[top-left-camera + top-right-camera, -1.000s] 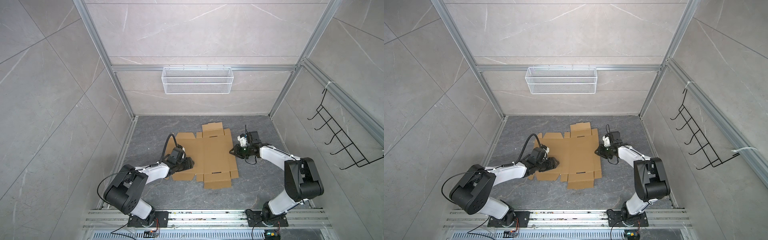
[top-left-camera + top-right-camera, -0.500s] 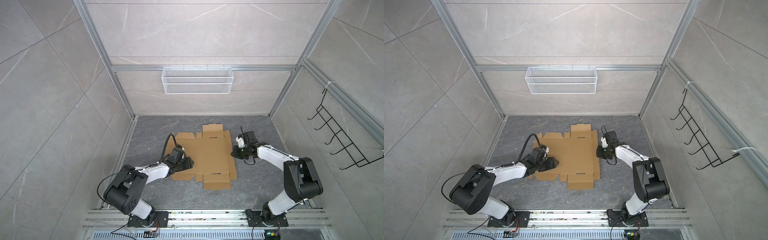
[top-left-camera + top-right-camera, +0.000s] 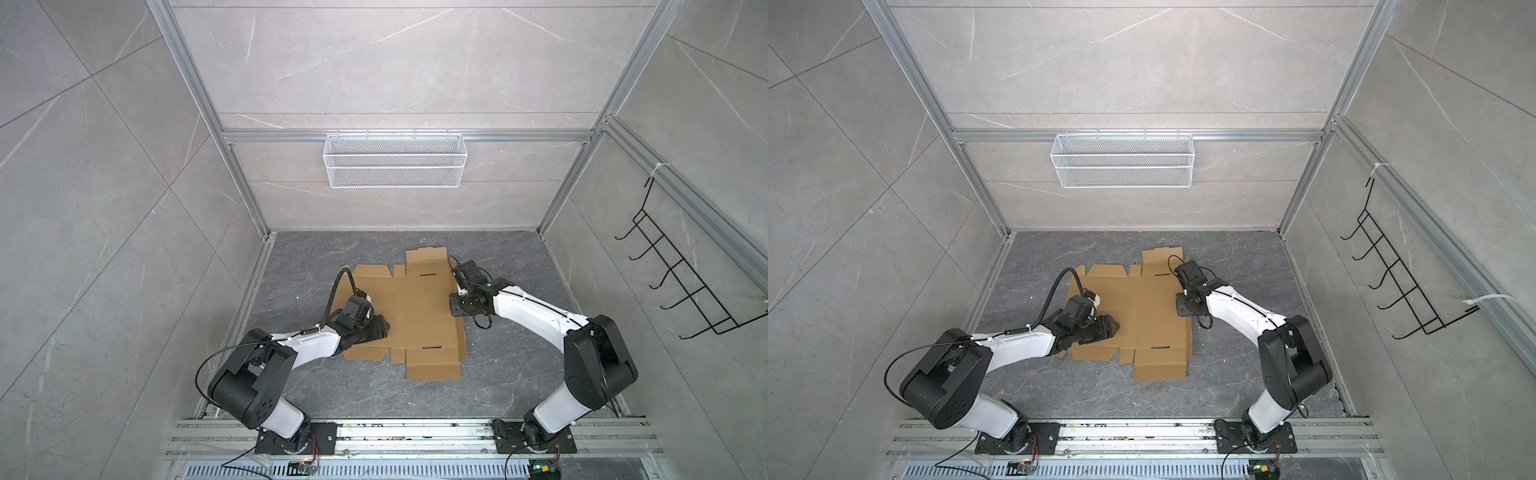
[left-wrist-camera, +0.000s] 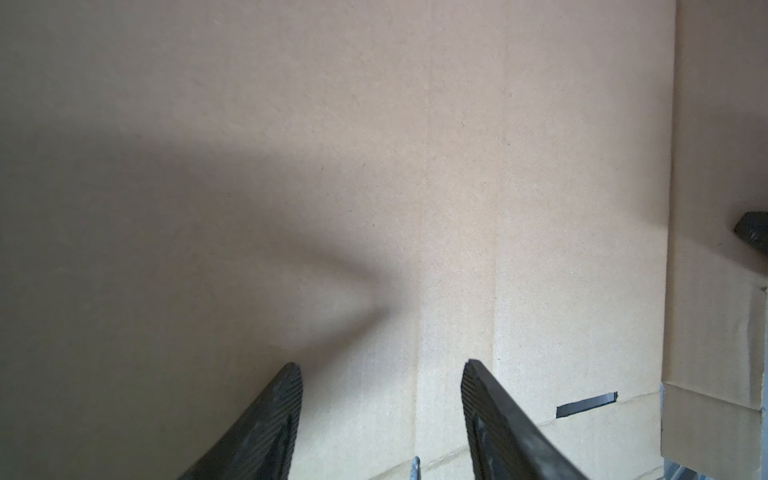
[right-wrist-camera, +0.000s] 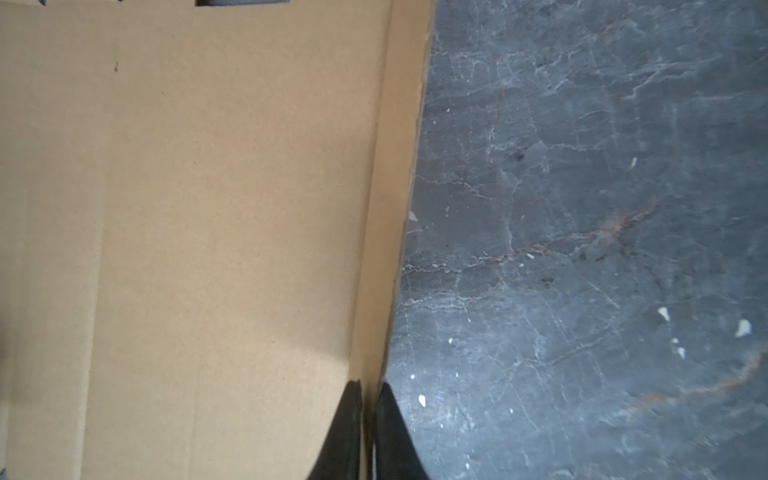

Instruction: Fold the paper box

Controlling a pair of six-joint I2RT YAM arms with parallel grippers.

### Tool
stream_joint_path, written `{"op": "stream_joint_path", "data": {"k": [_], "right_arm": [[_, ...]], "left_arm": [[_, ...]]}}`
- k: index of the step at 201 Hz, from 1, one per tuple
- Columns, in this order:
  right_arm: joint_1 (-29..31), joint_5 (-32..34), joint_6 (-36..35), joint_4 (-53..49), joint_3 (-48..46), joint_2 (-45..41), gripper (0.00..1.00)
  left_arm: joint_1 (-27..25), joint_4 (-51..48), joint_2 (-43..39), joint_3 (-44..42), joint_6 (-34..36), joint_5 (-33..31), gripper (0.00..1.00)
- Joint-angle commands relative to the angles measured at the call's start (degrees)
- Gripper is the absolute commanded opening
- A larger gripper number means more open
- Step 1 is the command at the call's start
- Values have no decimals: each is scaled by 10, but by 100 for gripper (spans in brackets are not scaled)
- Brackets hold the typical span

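Brown cardboard fills the middle of both top views: the paper box [image 3: 419,320] [image 3: 1150,320] lies opened out and mostly flat on the grey marbled desk [image 3: 353,257], between my two arms. The left fingers [image 3: 381,328] [image 3: 1111,326] reach in low over the left part of the sheet. The right fingers [image 3: 457,306] [image 3: 1183,308] sit at its right edge, about midway along it. From up here I cannot tell how either pair stands. A white wire basket [image 3: 395,160] hangs on the back wall, well apart from the work.

In the left wrist view, the left fingers [image 4: 278,419] stand apart with nothing between them, only plain cardboard and crease lines beyond. I cannot tell whether the tips touch the sheet. A small cut slot [image 4: 586,405] shows near a fold.

In the right wrist view, the right fingers [image 5: 347,436] are pinched together on the narrow side strip of the paper box [image 5: 208,228]. That strip is tilted up from the main panel along its crease, and the bare desk [image 5: 582,249] lies just beyond it.
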Motion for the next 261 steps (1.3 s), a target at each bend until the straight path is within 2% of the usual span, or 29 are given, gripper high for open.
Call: {"op": "stream_joint_path", "data": {"k": [1, 84, 118, 157, 189, 210, 261], "right_arm": [[10, 28, 3, -22, 19, 22, 17], [27, 60, 19, -30, 53, 67, 20], [29, 59, 19, -17, 48, 79, 28], [20, 6, 2, 30, 33, 74, 32], [10, -32, 9, 42, 32, 78, 23], [11, -9, 15, 29, 36, 81, 16], [23, 64, 18, -1, 38, 71, 9]], "left_arm": [[-9, 1, 9, 7, -14, 3, 63], [-10, 3, 15, 8, -12, 0, 63], [-10, 4, 18, 8, -10, 0, 63], [-10, 6, 18, 3, -10, -2, 63], [-10, 6, 16, 0, -10, -5, 63], [-10, 7, 14, -1, -10, -5, 63], [-10, 7, 16, 5, -10, -2, 63]]}}
